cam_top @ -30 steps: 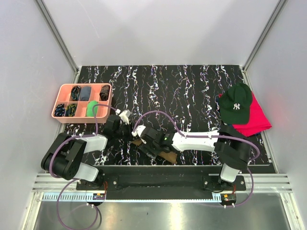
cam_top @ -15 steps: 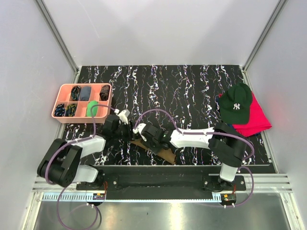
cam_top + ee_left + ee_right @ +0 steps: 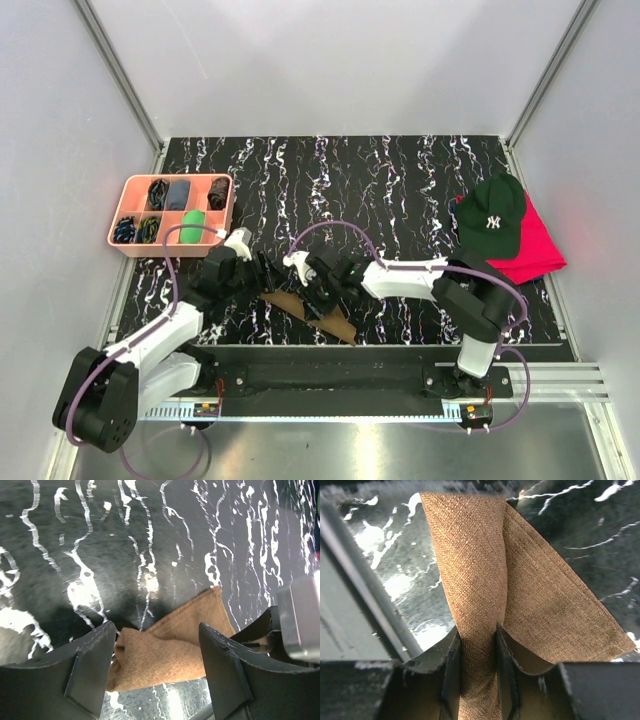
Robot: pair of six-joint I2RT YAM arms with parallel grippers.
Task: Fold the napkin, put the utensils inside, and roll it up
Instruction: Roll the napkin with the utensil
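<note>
The napkin point(image 3: 475, 570) lies as a narrow folded strip at the near edge of the surface point(image 3: 400, 190), left of its middle. Our right hand point(image 3: 477, 637) is clenched on a raised ridge of the cloth; our left hand point(image 3: 159, 630) stands released, fingers point(image 3: 90, 665) straddling the cloth's end. To fold it cleanly, we judge the left should settle low, close squarely on that end, and only then pull, layers aligned.

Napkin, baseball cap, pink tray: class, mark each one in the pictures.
napkin point(image 3: 475, 570): right wrist view, raised middle fold.
baseball cap point(image 3: 490, 222): top view, crown.
pink tray point(image 3: 150, 249): top view, near wall.
</note>
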